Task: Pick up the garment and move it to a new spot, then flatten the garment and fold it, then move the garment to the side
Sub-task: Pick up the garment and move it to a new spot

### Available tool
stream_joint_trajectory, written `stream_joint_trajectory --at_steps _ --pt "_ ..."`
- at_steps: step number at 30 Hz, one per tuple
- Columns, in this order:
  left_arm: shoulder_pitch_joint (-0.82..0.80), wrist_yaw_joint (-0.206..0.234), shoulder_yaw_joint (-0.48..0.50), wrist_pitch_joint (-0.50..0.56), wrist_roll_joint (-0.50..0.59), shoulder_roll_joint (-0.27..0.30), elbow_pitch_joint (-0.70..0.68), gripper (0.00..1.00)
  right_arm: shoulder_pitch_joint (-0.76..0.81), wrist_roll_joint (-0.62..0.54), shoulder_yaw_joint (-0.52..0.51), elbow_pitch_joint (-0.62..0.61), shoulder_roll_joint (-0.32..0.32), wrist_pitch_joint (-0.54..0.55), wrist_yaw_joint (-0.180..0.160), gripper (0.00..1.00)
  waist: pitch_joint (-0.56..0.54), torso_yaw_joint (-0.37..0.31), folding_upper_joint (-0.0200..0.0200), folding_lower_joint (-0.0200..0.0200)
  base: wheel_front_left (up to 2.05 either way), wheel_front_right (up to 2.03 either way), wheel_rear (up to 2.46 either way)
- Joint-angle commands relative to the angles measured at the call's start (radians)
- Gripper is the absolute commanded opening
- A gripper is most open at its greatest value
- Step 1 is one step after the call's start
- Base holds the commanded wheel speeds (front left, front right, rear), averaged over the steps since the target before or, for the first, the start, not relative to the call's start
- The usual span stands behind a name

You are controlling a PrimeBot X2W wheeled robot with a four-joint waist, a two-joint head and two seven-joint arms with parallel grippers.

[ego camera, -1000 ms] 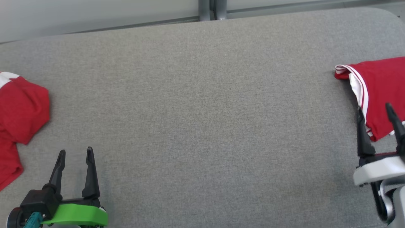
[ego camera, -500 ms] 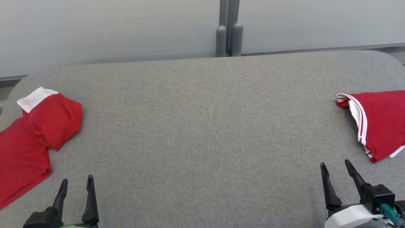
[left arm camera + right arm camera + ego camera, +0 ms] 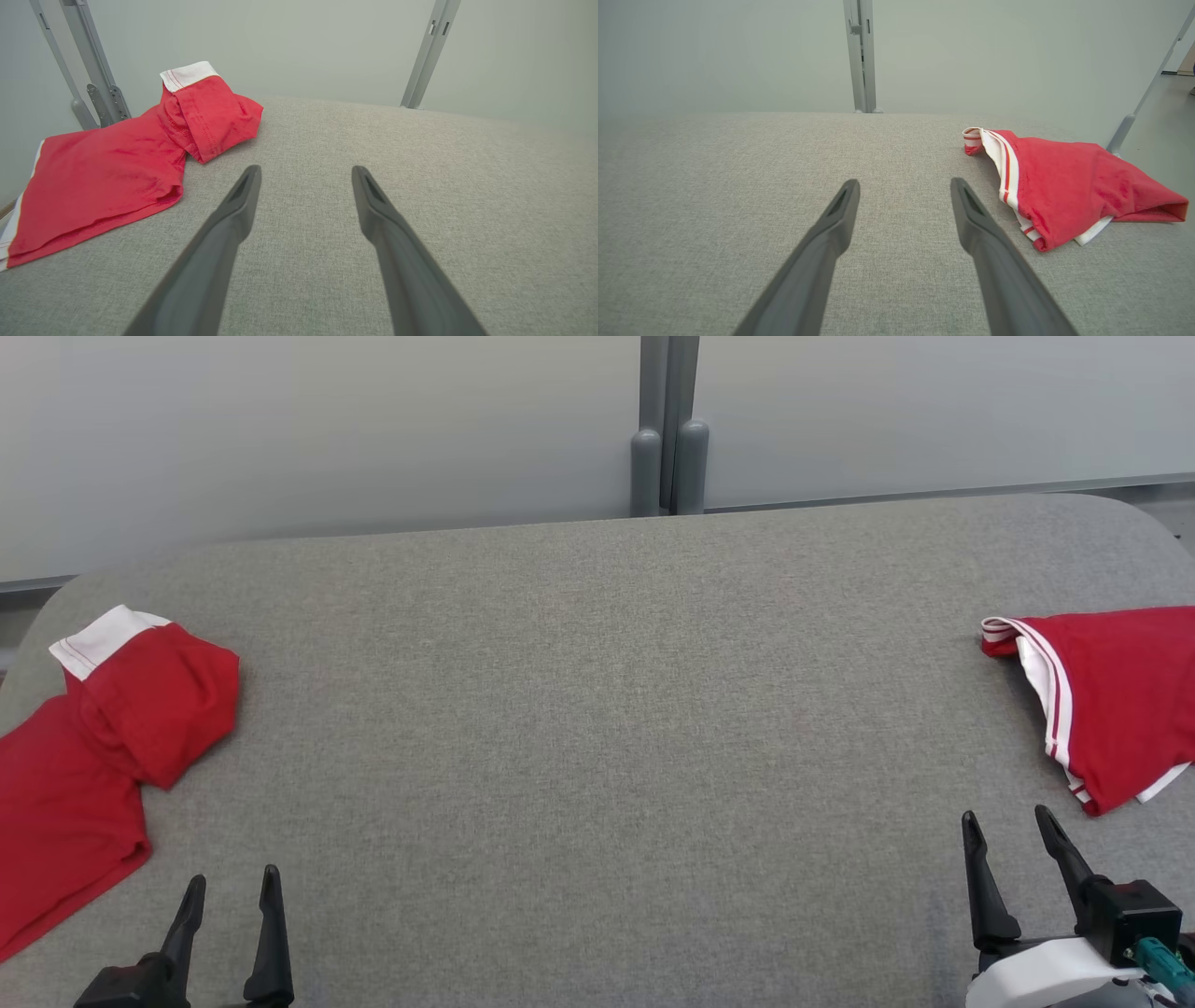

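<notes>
Head view: left jaws spread, empty, above grey surface (image 3: 597, 709). Cuffed red garment (image 3: 112, 728) rumpled, left of and beyond them, apart. Right jaws spread, empty. Striped red garment (image 3: 1120, 700) beyond and right of them, near, not touching.

Left wrist view: jaws apart over bare surface; cuffed red garment (image 3: 117, 172) ahead-left of tips, near.

Right wrist view: jaws apart; striped red garment (image 3: 1064, 186) right of tips, close, clear gap.

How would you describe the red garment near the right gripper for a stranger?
On the grey padded table, look at the right edge, beyond the right gripper. That red garment has a white band with red stripes; the left garment has a plain white cuff.
</notes>
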Motion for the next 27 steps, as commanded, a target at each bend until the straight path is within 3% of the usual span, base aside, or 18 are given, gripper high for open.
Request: stream_joint_trajectory --at_steps 1,10,21,27 --pt "-0.012 -0.002 0.004 -0.003 0.008 -0.004 0.001 1.0 0.005 -0.004 -0.005 -0.003 0.001 -0.003 -0.001 1.0 0.0 0.002 0.0026 0.0 0.0 0.0 0.0" --pt "-0.022 -0.01 0.01 -0.003 0.024 -0.013 0.004 1.0 -0.003 -0.011 -0.001 0.008 0.01 -0.003 -0.001 1.0 0.005 0.066 0.0026 0.0 0.0 0.0 0.0" --pt "-0.016 -0.013 0.012 -0.003 0.033 0.006 0.044 1.0 -0.054 -0.008 0.101 0.036 0.018 -0.003 -0.001 1.0 -0.021 0.327 0.0026 0.0 0.0 0.0 0.0" --pt "0.016 -0.012 0.033 -0.003 0.02 0.013 0.055 1.0 -0.07 0.011 0.14 0.055 0.017 -0.003 -0.001 1.0 -0.048 0.427 0.0026 0.0 0.0 0.0 0.0"
